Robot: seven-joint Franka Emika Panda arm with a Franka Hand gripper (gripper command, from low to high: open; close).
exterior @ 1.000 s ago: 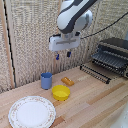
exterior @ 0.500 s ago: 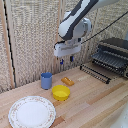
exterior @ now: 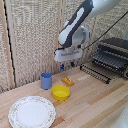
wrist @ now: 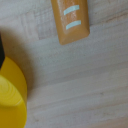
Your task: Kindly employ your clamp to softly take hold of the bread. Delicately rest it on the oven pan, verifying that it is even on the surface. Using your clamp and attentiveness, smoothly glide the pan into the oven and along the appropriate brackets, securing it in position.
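Wooden tabletop (exterior: 95,100) backed by a woven screen carries the bread (exterior: 67,80), lying flat near the yellow bowl (exterior: 61,92) and apart from it, with a blue cup (exterior: 46,80) and a patterned plate (exterior: 31,111) toward the exterior view's left. At the exterior view's right, the oven (exterior: 116,54) sits with the oven pan (exterior: 96,73) extending out in front of it. Gripper (exterior: 69,64) hangs above the bread without touching it; its jaws are wide apart, and the wrist view shows no fingers, only bread and bowl on bare wood.

The arm (exterior: 80,25) reaches in from the exterior view's upper right and bends downward at the wrist. Its claw (exterior: 68,64) points straight down, hanging in the air; its jaws are wide open.
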